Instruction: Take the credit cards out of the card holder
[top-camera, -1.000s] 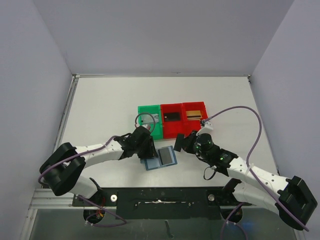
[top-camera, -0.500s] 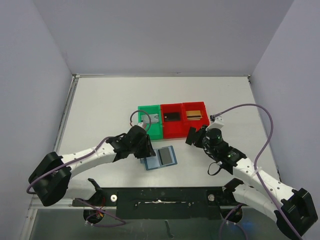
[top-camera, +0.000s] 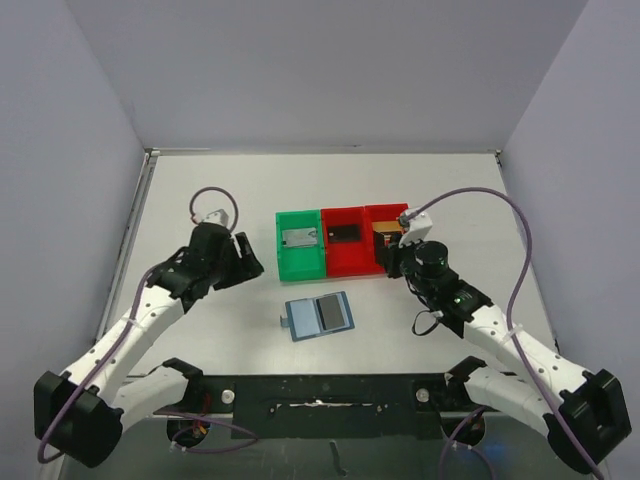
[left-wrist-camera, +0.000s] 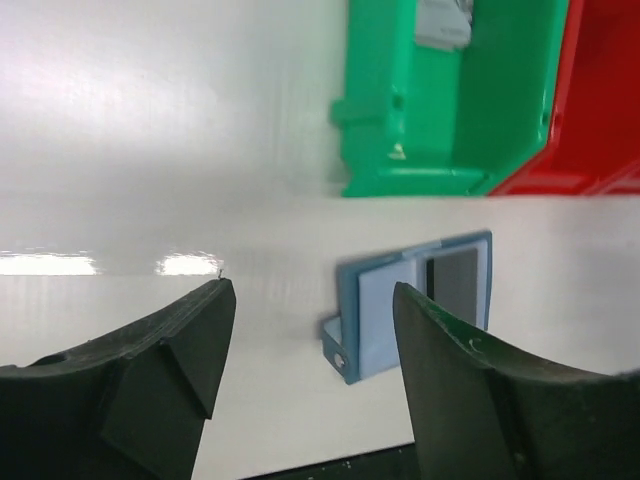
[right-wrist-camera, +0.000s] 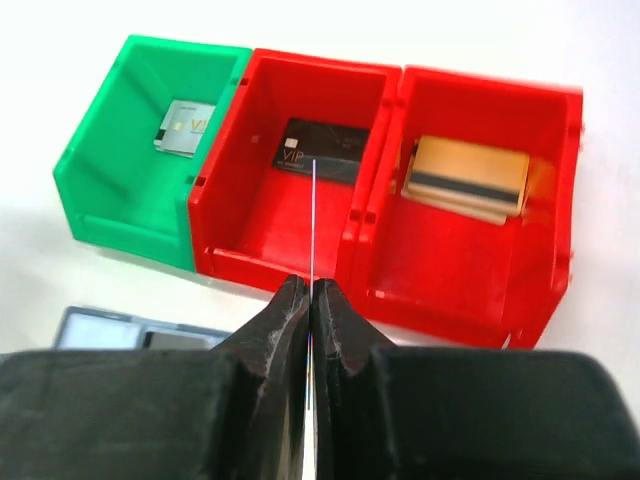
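Left end effector (left-wrist-camera: 312, 292) is spread wide w/ nothing between the fingers (left-wrist-camera: 460, 390), hanging over bare desk (left-wrist-camera: 150, 120). On its wrist cam the card holder (left-wrist-camera: 415, 303) sits just past the fingertips, a bit toward the right-hand finger. It's lying flat and open on the desk, two blue panels side by side, one w/ a darker window. Green bin (left-wrist-camera: 440, 180) is further out beyond the holder, not touching it, w/ a silver card (left-wrist-camera: 443, 20) at the far end. The middle red bin (left-wrist-camera: 600, 120) butts up against the green one's side.

Right end effector (right-wrist-camera: 312, 292) is pinched tight on a thin card (right-wrist-camera: 313, 220) seen edge-on, so it's just a pale line sticking out ahead of the fingertips. Can't tell its color or face. Straight ahead of it is the middle red bin w/ a black card (right-wrist-camera: 322, 150) lying flat inside. Ahead and to the right, the right red bin (right-wrist-camera: 460, 265) has a tan card (right-wrist-camera: 465, 178) w/ a dark stripe. Ahead-left is the green bin w/ the silver card. The holder pokes in at lower left, beside the left finger, clear of the bins.

Overhead: holder lies btwn the two end effectors and closer to the arm bases than either. It's well apart from the left one (top-camera: 240, 265). The right one (top-camera: 392, 258) is at the near edge of the red bins.
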